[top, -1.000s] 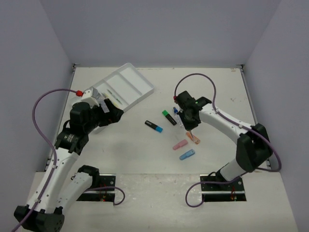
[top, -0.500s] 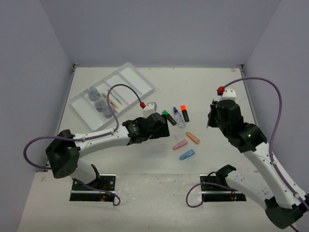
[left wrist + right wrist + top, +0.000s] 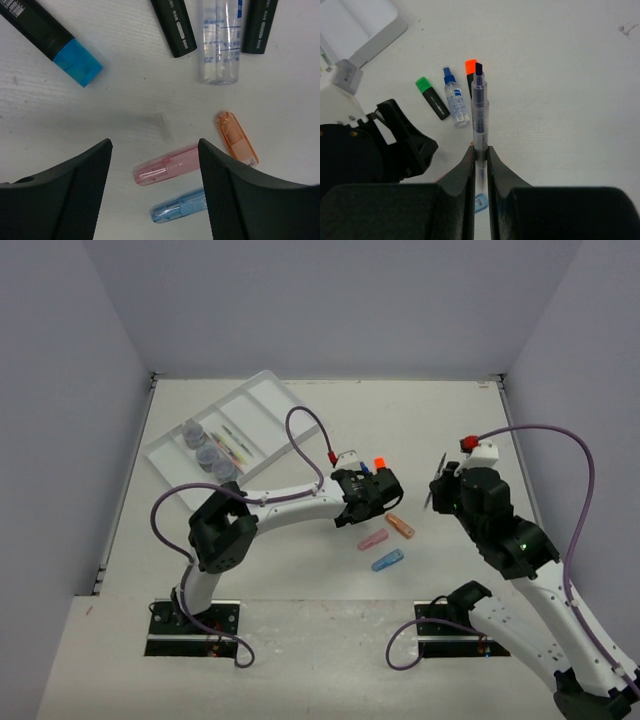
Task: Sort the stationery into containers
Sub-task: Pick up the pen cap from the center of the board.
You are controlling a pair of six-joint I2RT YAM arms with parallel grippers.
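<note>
Since a second ago my left arm has swung away from the white tray [image 3: 275, 405] and out over the loose stationery. Far left, the tray holds three clear jars [image 3: 206, 452] and thin pens [image 3: 240, 448]. My left gripper [image 3: 155, 150] hangs with jaws apart, holding nothing. A blue-capped highlighter [image 3: 55, 40] lies ahead to its left, with two black highlighters [image 3: 174, 25] flanking a clear bottle [image 3: 221, 45]. A pink piece [image 3: 167, 166], a blue piece [image 3: 180, 206] and an orange piece [image 3: 236, 137] lie below. Further right, my right gripper [image 3: 480, 155] is clamped on a clear pen [image 3: 479, 107] with a dark blue tip, raised off the table [image 3: 450, 410].
</note>
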